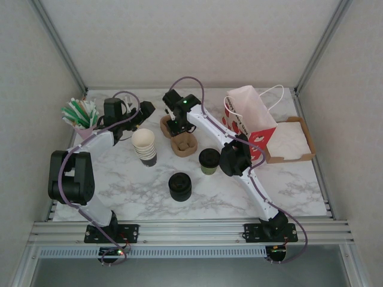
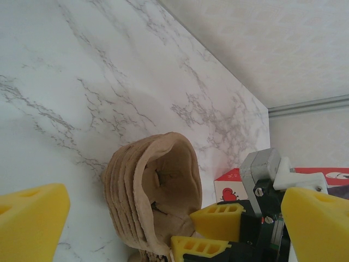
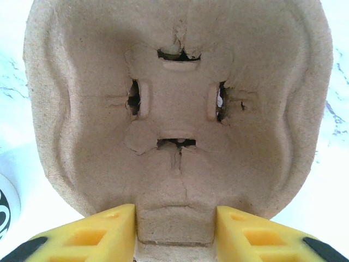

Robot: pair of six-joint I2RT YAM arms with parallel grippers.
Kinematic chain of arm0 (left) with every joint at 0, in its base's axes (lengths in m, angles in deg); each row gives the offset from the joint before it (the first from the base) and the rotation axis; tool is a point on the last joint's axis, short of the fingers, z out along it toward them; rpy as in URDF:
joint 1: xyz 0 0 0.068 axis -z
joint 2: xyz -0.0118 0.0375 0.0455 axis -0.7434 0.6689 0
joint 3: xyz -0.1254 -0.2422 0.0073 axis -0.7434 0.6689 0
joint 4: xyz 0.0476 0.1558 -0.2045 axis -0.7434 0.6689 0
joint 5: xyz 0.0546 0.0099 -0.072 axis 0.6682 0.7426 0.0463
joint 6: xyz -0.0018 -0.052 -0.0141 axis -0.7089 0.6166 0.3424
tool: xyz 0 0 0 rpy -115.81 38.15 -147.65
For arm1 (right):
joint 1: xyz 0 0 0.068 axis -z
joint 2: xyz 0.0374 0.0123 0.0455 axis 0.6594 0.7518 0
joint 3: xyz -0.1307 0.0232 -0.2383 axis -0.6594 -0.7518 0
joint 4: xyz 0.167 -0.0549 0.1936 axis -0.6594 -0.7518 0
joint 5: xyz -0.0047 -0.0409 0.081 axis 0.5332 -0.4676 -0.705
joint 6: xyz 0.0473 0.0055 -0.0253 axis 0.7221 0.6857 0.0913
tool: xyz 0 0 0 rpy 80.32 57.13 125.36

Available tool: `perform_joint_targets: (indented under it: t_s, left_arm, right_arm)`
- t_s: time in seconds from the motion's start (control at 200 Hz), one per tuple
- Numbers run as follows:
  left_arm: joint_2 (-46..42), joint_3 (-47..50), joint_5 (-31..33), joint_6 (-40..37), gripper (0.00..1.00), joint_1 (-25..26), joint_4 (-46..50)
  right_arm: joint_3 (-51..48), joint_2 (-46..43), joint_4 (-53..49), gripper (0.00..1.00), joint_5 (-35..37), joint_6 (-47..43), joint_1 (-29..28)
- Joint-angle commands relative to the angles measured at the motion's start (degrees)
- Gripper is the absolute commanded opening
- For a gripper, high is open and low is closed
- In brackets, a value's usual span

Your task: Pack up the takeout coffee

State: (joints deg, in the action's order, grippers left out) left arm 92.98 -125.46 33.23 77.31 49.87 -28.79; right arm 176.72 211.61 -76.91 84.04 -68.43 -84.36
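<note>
The takeout coffee (image 1: 209, 160), a greenish cup with a black lid, stands mid-table beside my right arm's elbow. My right gripper (image 1: 175, 124) (image 3: 174, 229) points down at a stack of brown pulp cup carriers (image 1: 181, 140) (image 3: 174, 109). Its yellow fingers (image 3: 103, 234) press on both sides of the top carrier's middle ridge. From the left wrist view I see those carriers (image 2: 147, 191) on edge, with the right gripper's fingers (image 2: 223, 218) at their rim. My left gripper (image 1: 143, 112) (image 2: 174, 199) hovers just left of the carriers, wide open and holding nothing.
A stack of lidless paper cups (image 1: 145, 146) stands left of the carriers. A squat black stack of lids (image 1: 180, 186) sits nearer the front. A red-and-white paper bag (image 1: 251, 116) (image 2: 229, 188) stands at the back right beside a cardboard tray (image 1: 308, 146). A cup of straws (image 1: 81, 115) sits at the far left.
</note>
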Motion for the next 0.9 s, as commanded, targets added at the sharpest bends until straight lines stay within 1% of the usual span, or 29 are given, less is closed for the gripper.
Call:
perform_joint_targets:
  t_s: [0.0,0.466,0.891]
  left_arm:
    - [-1.3,0.6,-1.1,-0.9,1.0,0.5,-0.2]
    - [-1.9,0.5,-1.1,-0.8,1.0,0.9,-0.1]
    - [-4.5,-0.5,-0.5,-0.8,1.0,1.1,0.5]
  right_arm:
    - [-0.1,-0.5,-0.6,0.4,-0.8,0.1,0.1]
    - [-0.4,-3.9,-0.5,0.34,-0.9,0.1,0.0]
    - [-0.6,-7.2,-0.4,0.33,0.4,0.4,0.1]
